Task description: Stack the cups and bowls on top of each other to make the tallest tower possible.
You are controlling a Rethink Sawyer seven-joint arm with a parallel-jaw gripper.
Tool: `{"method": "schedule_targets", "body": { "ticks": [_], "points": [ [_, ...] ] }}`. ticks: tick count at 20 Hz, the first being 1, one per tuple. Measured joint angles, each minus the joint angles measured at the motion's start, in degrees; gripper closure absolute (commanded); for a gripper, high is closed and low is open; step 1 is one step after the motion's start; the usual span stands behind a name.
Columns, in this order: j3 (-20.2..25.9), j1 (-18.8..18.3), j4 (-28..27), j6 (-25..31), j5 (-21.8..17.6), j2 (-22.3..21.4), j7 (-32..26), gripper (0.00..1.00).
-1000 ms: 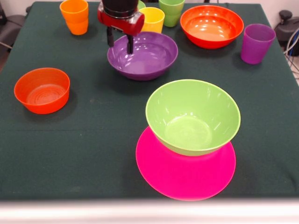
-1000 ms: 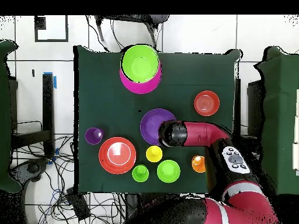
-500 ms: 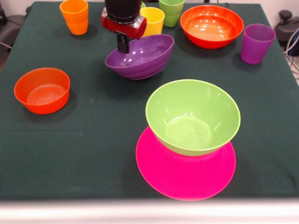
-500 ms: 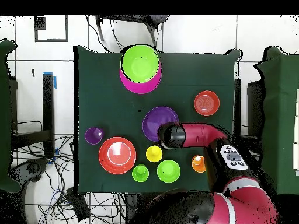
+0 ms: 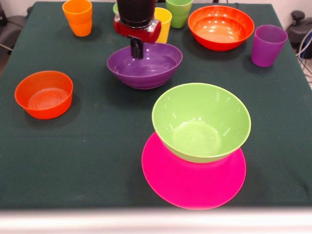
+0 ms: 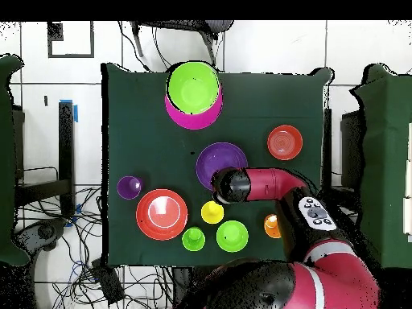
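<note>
Claw [image 5: 137,48] is pinching the purple bowl [image 5: 145,66] by its far rim, good call since that light, stiff, glossy plastic looks slippery.

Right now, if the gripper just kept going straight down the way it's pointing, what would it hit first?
The gripper points down at the far rim of the purple bowl and seems shut on it, so it would likely push that bowl onto the table.

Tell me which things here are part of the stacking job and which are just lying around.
Job: purple bowl held by the gripper; light green bowl on pink plate; two orange-red bowls; small green bowl; orange cup, yellow cup, green cup, purple cup.
Lying about: cables on the floor.
</note>
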Motion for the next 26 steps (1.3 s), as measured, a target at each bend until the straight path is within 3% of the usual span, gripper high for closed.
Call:
{"method": "schedule_targets", "body": {
  "ticks": [2,3,16,26],
  "points": [
    [0.1,0.0,0.0,0.0,0.0,0.0,0.0,1.0],
    [0.1,0.0,0.0,0.0,0.0,0.0,0.0,0.0],
    [1.2,-0.3,0.0,0.0,0.0,-0.8,0.0,0.0],
    [3.1,-1.1,0.1,0.1,0.0,-4.0,0.0,0.0]
  ]
}}
